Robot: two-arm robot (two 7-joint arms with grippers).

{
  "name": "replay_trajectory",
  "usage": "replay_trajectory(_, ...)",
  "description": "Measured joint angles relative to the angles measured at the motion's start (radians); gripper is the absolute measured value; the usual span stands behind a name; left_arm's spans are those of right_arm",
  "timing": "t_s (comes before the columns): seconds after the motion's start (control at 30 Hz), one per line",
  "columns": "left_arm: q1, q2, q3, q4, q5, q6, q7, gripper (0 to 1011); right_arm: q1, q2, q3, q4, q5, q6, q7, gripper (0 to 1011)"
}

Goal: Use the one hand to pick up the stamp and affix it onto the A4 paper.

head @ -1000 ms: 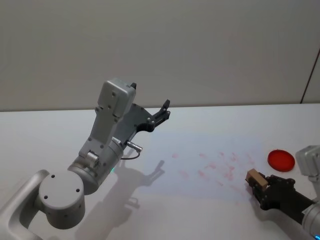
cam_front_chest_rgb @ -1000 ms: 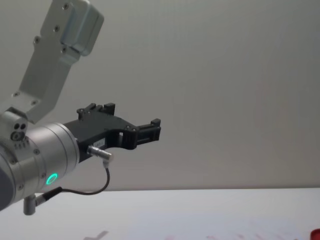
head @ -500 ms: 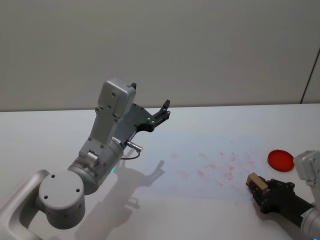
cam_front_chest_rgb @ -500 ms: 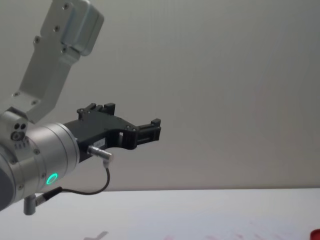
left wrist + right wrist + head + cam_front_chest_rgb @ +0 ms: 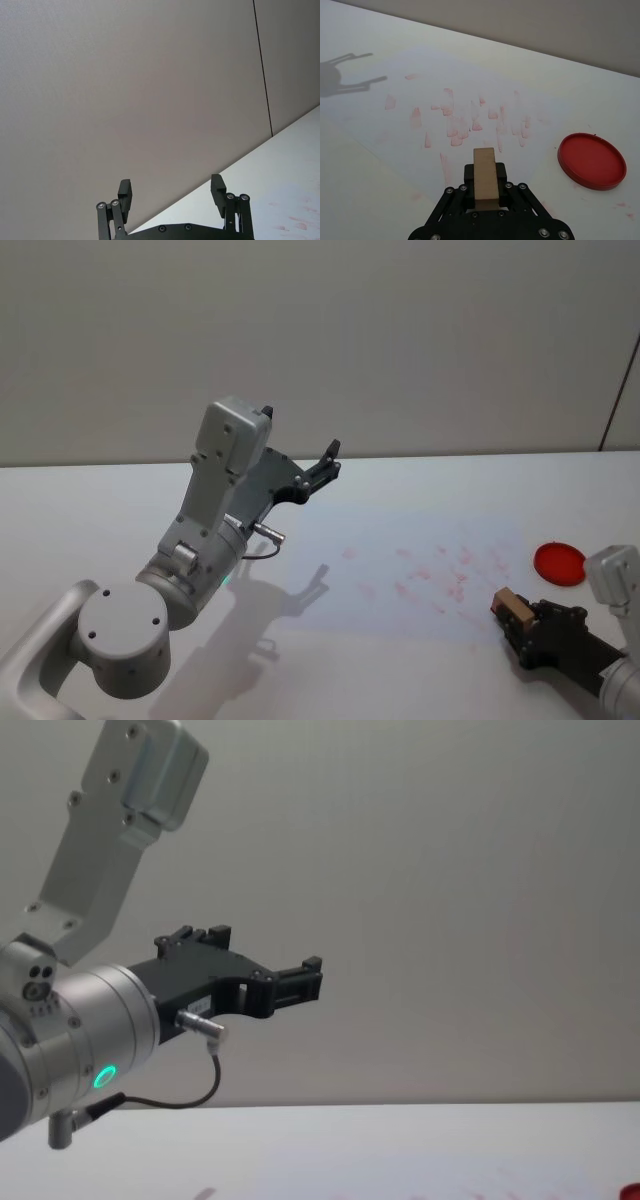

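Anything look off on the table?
Mostly fine. The A4 paper lies flat, but its pink marks crowd and overlap, and faint pink smudges stain the table beside the red disc. Right claw holds the stamp; left claw hangs raised, open.

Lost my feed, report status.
Right pincer shut on stamp, at near-right corner of A4 paper. Left pincer open, raised, idle. Red disc beside paper, nothing blocking.

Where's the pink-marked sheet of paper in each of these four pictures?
Head view: A4 paper, right of centre.
Left wrist view: paper beyond the open left gripper.
Right wrist view: paper beyond the stamp held by the right gripper.
Chest view: paper along the bottom edge.
Shared landmark: its pink marks.
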Motion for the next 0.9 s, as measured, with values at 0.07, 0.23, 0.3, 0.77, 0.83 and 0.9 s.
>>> replay_trajectory(0.07, 0.000, 0.000, 0.000, 0.000, 0.000, 0.000, 0.000, 1001, 0.000, -0.001, -0.001, 0.003, 0.000, -0.002, 0.001, 220)
replay_trajectory(0.23, 0.000, 0.000, 0.000, 0.000, 0.000, 0.000, 0.000, 1001, 0.000, -0.002, -0.001, 0.005, 0.000, -0.004, 0.001, 220)
replay_trajectory(0.3, 0.000, 0.000, 0.000, 0.000, 0.000, 0.000, 0.000, 1001, 0.000, -0.002, -0.002, 0.005, 0.003, -0.003, 0.002, 220)
replay_trajectory(0.77, 0.000, 0.000, 0.000, 0.000, 0.000, 0.000, 0.000, 1001, -0.004, -0.006, -0.005, -0.042, 0.051, 0.010, 0.006, 220)
replay_trajectory(0.83, 0.000, 0.000, 0.000, 0.000, 0.000, 0.000, 0.000, 1001, -0.001, -0.006, -0.002, -0.055, 0.063, 0.010, 0.005, 220)
replay_trajectory(0.9, 0.000, 0.000, 0.000, 0.000, 0.000, 0.000, 0.000, 1001, 0.003, -0.007, 0.002, -0.070, 0.075, 0.010, 0.004, 220)
